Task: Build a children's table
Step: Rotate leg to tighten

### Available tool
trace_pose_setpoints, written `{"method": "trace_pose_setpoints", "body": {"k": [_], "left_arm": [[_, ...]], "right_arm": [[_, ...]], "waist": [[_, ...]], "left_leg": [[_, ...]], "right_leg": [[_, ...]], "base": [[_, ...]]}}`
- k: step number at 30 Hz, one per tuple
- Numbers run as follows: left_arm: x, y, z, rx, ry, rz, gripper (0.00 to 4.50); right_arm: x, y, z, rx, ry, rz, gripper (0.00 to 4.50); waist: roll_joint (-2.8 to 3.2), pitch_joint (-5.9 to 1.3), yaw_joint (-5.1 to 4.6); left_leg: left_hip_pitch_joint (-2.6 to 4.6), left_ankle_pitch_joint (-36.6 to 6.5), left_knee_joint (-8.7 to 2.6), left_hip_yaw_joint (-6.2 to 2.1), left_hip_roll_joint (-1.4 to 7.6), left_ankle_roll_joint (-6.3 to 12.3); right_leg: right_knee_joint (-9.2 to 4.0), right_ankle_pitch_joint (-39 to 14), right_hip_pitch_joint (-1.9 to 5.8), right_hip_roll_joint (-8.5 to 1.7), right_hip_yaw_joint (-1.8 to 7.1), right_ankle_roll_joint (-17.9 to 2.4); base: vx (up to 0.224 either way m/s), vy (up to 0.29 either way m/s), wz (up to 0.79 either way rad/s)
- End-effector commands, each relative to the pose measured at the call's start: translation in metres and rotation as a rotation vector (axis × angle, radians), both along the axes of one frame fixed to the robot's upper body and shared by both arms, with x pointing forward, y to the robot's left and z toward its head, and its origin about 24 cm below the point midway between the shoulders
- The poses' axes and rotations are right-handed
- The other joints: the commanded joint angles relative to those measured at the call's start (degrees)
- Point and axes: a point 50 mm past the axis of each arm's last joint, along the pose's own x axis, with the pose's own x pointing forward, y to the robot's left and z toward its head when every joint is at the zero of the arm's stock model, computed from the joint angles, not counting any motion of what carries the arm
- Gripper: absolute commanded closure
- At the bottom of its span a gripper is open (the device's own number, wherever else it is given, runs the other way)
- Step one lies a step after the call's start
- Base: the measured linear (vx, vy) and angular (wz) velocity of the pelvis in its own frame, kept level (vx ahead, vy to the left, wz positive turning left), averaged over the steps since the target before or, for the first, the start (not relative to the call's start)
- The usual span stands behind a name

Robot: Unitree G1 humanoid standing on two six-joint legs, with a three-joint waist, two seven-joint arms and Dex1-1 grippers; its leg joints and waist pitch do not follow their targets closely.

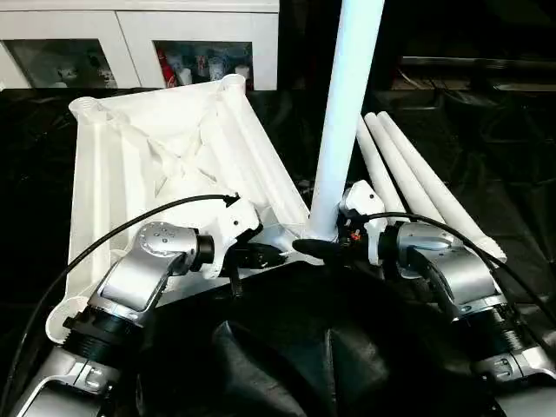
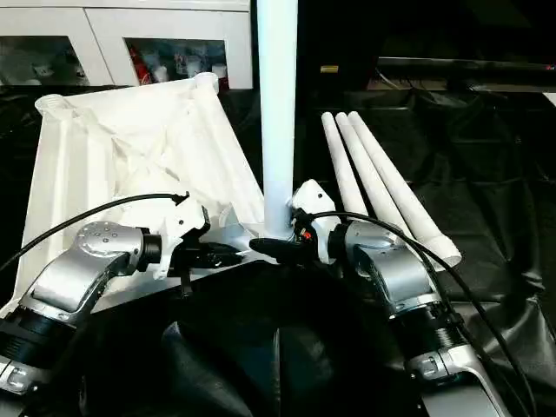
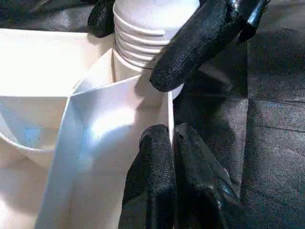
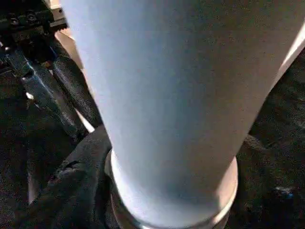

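The children's table top lies upside down on black cloth, ribbed underside up. One white leg stands upright in the near right corner socket, its threaded end at the socket mouth. My right gripper is closed around that leg's base, with a black finger against the threads. My left gripper is shut on the thin rim wall of the top, right beside that corner. Three more legs lie side by side on the cloth to the right.
White glass-door cabinets stand behind the table top. Black cloth covers the floor around the work. Black cables run over both silver forearms. A dark shelf edge crosses the back right.
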Motion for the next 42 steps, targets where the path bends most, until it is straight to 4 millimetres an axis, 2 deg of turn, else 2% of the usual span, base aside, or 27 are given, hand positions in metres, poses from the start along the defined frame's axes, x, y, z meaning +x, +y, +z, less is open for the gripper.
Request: {"method": "trace_pose_setpoints", "body": {"k": [1, 2, 3, 4, 5, 6, 7, 9, 10, 12, 14, 17, 18, 21, 23, 24, 26, 27, 29, 32, 35, 39, 42], "left_arm": [[-0.004, -0.019, 0.006, -0.078, -0.004, -0.068, 4.50], [-0.003, -0.019, 0.006, -0.079, -0.005, -0.058, 4.50], [0.003, -0.023, 0.006, -0.081, -0.011, 0.004, 4.50], [0.005, -0.024, 0.006, -0.080, -0.013, 0.016, 4.50], [0.013, -0.029, 0.005, -0.071, -0.025, 0.094, 4.50], [0.018, -0.033, 0.004, -0.063, -0.031, 0.156, 4.50], [0.022, -0.036, 0.004, -0.057, -0.035, 0.197, 4.50], [0.033, -0.044, 0.004, -0.060, -0.039, 0.310, 4.50], [0.037, -0.048, 0.005, -0.063, -0.039, 0.355, 4.50], [0.041, -0.056, 0.007, -0.069, -0.048, 0.403, 4.50], [0.044, -0.065, 0.010, -0.090, -0.056, 0.428, 4.50], [0.041, -0.073, 0.012, -0.106, -0.072, 0.386, 4.50], [0.039, -0.074, 0.013, -0.112, -0.082, 0.356, 4.50], [0.035, -0.071, 0.013, -0.119, -0.089, 0.298, 4.50], [0.031, -0.066, 0.011, -0.115, -0.084, 0.262, 4.50], [0.029, -0.065, 0.010, -0.113, -0.083, 0.251, 4.50], [0.024, -0.053, 0.007, -0.101, -0.074, 0.202, 4.50], [0.022, -0.049, 0.006, -0.097, -0.074, 0.187, 4.50], [0.021, -0.047, 0.006, -0.094, -0.071, 0.178, 4.50], [0.017, -0.036, 0.004, -0.082, -0.064, 0.130, 4.50], [0.006, -0.026, 0.008, -0.101, -0.051, 0.012, 4.50], [-0.003, -0.022, 0.010, -0.109, -0.017, -0.075, 4.50], [-0.006, -0.021, 0.010, -0.107, -0.009, -0.098, 4.50]], "right_arm": [[0.011, -0.004, -0.008, -0.004, -0.001, -0.204, 1.65], [0.012, -0.004, -0.009, -0.003, 0.000, -0.222, 1.66], [0.017, -0.004, -0.015, 0.003, 0.007, -0.329, 1.67], [0.018, -0.004, -0.016, 0.005, 0.009, -0.347, 1.68], [0.024, -0.001, -0.022, 0.024, 0.032, -0.454, 1.69], [0.027, 0.003, -0.025, 0.041, 0.045, -0.530, 1.69], [0.029, 0.009, -0.028, 0.052, 0.059, -0.577, 1.69], [0.033, 0.024, -0.030, 0.070, 0.069, -0.636, 1.69], [0.034, 0.031, -0.030, 0.075, 0.074, -0.653, 1.69], [0.036, 0.044, -0.029, 0.077, 0.063, -0.662, 1.69], [0.037, 0.061, -0.027, 0.117, 0.076, -0.623, 1.14], [0.038, 0.070, -0.023, 0.142, 0.073, -0.601, 0.94], [0.040, 0.070, -0.021, 0.136, 0.054, -0.607, 0.80], [0.043, 0.063, -0.017, 0.113, 0.014, -0.615, 0.56], [0.045, 0.055, -0.016, 0.090, -0.012, -0.597, 0.56], [0.045, 0.053, -0.016, 0.084, -0.020, -0.589, 0.56], [0.045, 0.039, -0.012, 0.065, -0.051, -0.533, 0.56], [0.044, 0.036, -0.010, 0.060, -0.058, -0.511, 0.56], [0.044, 0.033, -0.009, 0.055, -0.063, -0.494, 0.56], [0.039, 0.022, -0.005, 0.017, -0.086, -0.386, 0.56], [0.028, 0.008, -0.001, -0.010, -0.069, -0.230, 0.56], [0.018, -0.002, 0.001, -0.018, -0.044, -0.117, 0.56], [0.016, -0.004, 0.002, -0.018, -0.035, -0.094, 0.56]], "waist": [[-0.32, -4.43, -0.18], [-0.33, -4.44, -0.27], [-0.27, -4.44, -0.58], [-0.35, -4.45, -0.87], [-0.06, -4.47, -0.88], [-0.14, -4.42, -1.12], [-0.08, -4.31, -1.35], [-0.19, -4.30, -1.31], [0.06, -4.35, -1.28], [-0.06, -4.43, -1.27], [-0.13, -4.61, -1.17], [-0.16, -4.71, -1.00], [-0.46, -4.76, -0.92], [-0.42, -4.72, -0.93], [-0.36, -4.65, -1.01], [-0.33, -4.61, -0.94], [-0.21, -4.44, -0.80], [-0.19, -4.43, -0.95], [-0.16, -4.49, -0.93], [0.03, -4.45, -0.80], [-0.09, -4.50, -0.52], [-0.08, -4.58, -0.16], [-0.11, -4.61, 0.09]], "left_leg": [[2.01, -17.0, -4.18, -1.84, 3.61, 0.64], [1.96, -16.9, -4.19, -1.84, 3.59, 0.41], [1.95, -17.4, -4.22, -1.90, 3.55, -0.10], [1.75, -17.7, -4.29, -2.07, 3.50, -0.62], [1.85, -18.2, -4.29, -2.12, 3.51, -0.88], [2.19, -19.8, -4.24, -2.07, 3.41, -1.34], [2.07, -20.4, -4.26, -2.05, 3.35, -1.64], [2.28, -21.2, -4.18, -2.15, 3.24, -1.89], [2.49, -21.5, -4.20, -2.12, 3.33, -1.90], [2.31, -20.7, -4.23, -2.06, 3.28, -1.70], [2.15, -19.5, -4.06, -1.87, 3.18, -0.83], [1.73, -17.2, -4.04, -1.87, 3.18, 0.70], [1.81, -16.3, -3.93, -1.78, 3.22, 1.38], [1.70, -15.2, -3.90, -1.70, 3.23, 2.14], [1.61, -15.5, -4.02, -1.78, 3.30, 2.18], [1.85, -16.3, -4.00, -1.73, 3.38, 2.00], [1.89, -17.1, -4.14, -1.84, 3.46, 1.52], [1.77, -17.0, -4.15, -1.77, 3.43, 1.54], [2.08, -17.3, -4.11, -1.67, 3.45, 1.42], [1.97, -17.2, -4.29, -1.78, 3.56, 1.23], [2.12, -17.0, -4.23, -1.68, 3.68, 1.78], [2.16, -15.3, -4.06, -1.54, 3.80, 2.47], [2.21, -15.7, -4.07, -1.54, 3.79, 2.20]], "right_leg": [[-3.61, -19.0, 1.94, -3.06, 2.24, -12.1], [-3.59, -19.2, 1.97, -3.06, 2.20, -12.1], [-3.66, -19.9, 1.87, -3.08, 2.21, -12.0], [-3.60, -20.2, 2.12, -3.10, 2.09, -11.8], [-3.62, -20.5, 2.06, -3.13, 2.06, -11.8], [-3.88, -21.5, 1.72, -2.98, 2.06, -11.8], [-3.97, -22.4, 1.63, -3.04, 2.13, -11.6], [-4.36, -24.0, 1.62, -3.16, 2.03, -10.9], [-4.43, -23.6, 1.42, -3.08, 2.09, -10.7], [-4.34, -21.7, 1.60, -2.93, 2.02, -10.8], [-4.17, -19.0, 1.83, -2.90, 2.01, -11.2], [-3.85, -16.2, 2.25, -2.91, 1.92, -11.7], [-3.70, -15.3, 2.23, -2.92, 1.93, -12.0], [-3.62, -14.8, 2.29, -2.91, 1.88, -12.5], [-3.64, -15.6, 2.36, -2.93, 1.83, -12.3], [-3.79, -16.5, 2.21, -2.98, 1.85, -12.3], [-3.88, -17.8, 2.36, -2.90, 1.77, -11.7], [-3.83, -17.7, 2.29, -2.93, 1.87, -11.6], [-3.92, -18.0, 2.02, -2.85, 1.95, -11.7], [-3.63, -16.8, 2.18, -2.72, 1.92, -12.0], [-3.56, -15.5, 2.19, -2.74, 2.03, -12.4], [-3.28, -13.9, 2.25, -2.84, 2.14, -13.6], [-3.34, -15.3, 2.23, -2.88, 2.14, -13.6]], "base": [[0.000, 0.000, 0.00], [0.000, 0.000, 0.00], [0.000, 0.000, 0.00], [0.000, 0.000, 0.00], [0.000, 0.000, 0.00], [0.000, 0.000, 0.00], [0.000, 0.000, 0.00], [0.000, 0.000, 0.00], [0.000, 0.000, 0.00], [0.000, 0.000, 0.00], [0.000, 0.000, 0.00], [0.000, 0.000, 0.00], [0.000, 0.000, 0.00], [0.000, 0.000, 0.00], [0.000, 0.000, 0.00], [0.000, 0.000, 0.00], [0.000, 0.000, 0.00], [0.000, 0.000, 0.00], [0.000, 0.000, 0.00], [0.000, 0.000, 0.00], [0.000, 0.000, 0.00], [0.000, 0.000, 0.00], [0.000, 0.000, 0.00]]}}
